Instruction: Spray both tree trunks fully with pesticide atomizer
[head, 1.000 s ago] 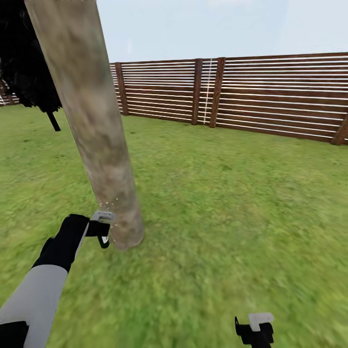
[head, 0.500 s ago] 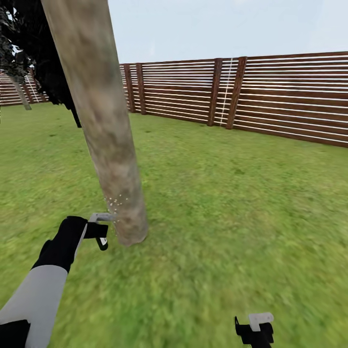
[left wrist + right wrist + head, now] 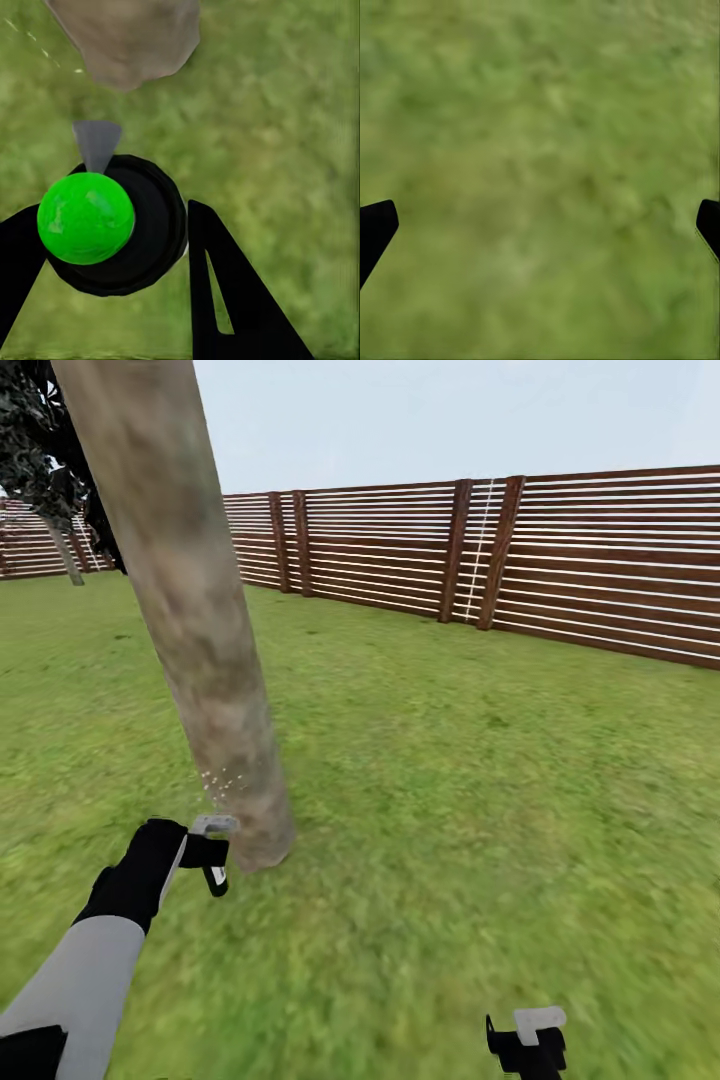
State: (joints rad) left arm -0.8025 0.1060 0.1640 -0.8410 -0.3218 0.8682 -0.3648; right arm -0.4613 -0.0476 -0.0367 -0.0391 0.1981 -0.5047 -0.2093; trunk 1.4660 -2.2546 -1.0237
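The lawn [image 3: 480, 800] runs back to a slatted fence [image 3: 600, 560]. A thick, leaning trunk [image 3: 190, 610] rises from the grass toward the lawn's near left. Just beside its base, the left gripper [image 3: 112, 240] grips the atomizer [image 3: 112, 225], black with a green cap, its grey nozzle toward the trunk; pale specks hang at the bark. The right gripper [image 3: 540, 225] hovers over grass with fingers spread wide, holding nothing.

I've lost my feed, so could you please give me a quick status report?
Left claw shut on atomizer, spraying base of tree trunk. Right claw open over grass. Nothing in the way.
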